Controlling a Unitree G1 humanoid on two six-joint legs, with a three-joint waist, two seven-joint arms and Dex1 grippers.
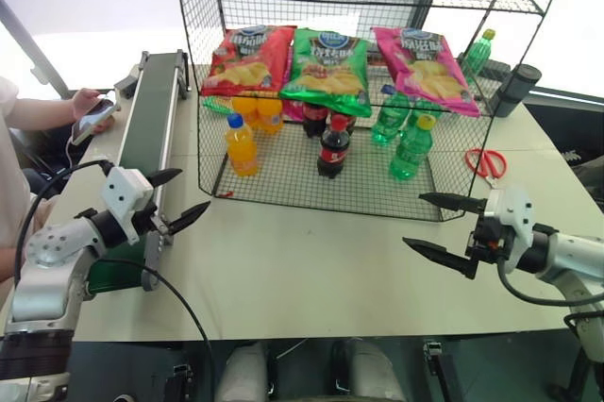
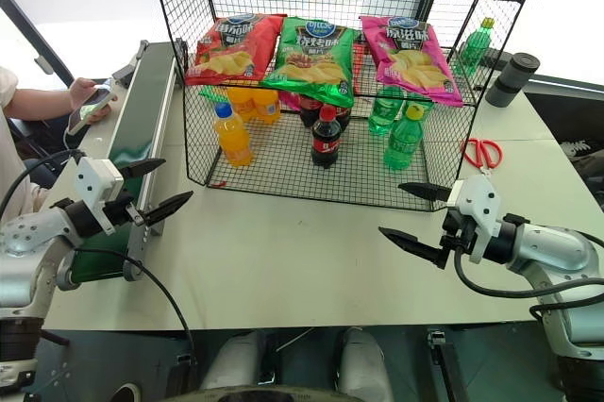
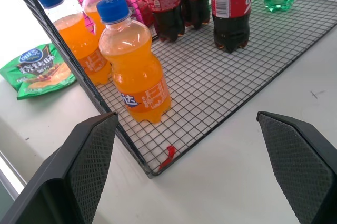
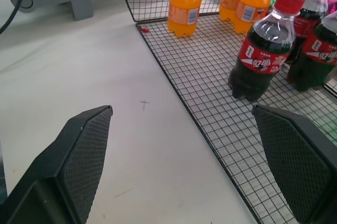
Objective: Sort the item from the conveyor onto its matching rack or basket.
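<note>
Nearest the robot, left gripper (image 1: 179,197) and right gripper (image 1: 440,225) hover over the white table (image 1: 311,270), fingers spread wide, both empty. Farther back, the pink crisp bag (image 1: 423,59) lies on the black wire rack (image 1: 377,185), right of the green bag (image 1: 330,67); the conveyor (image 1: 156,105) runs along the left.

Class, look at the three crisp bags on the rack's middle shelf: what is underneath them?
Under the crisp bags stand orange, cola and green bottles on the rack's bottom grid. The bags cover the rear bottles' tops, so their full number cannot be seen.
</note>
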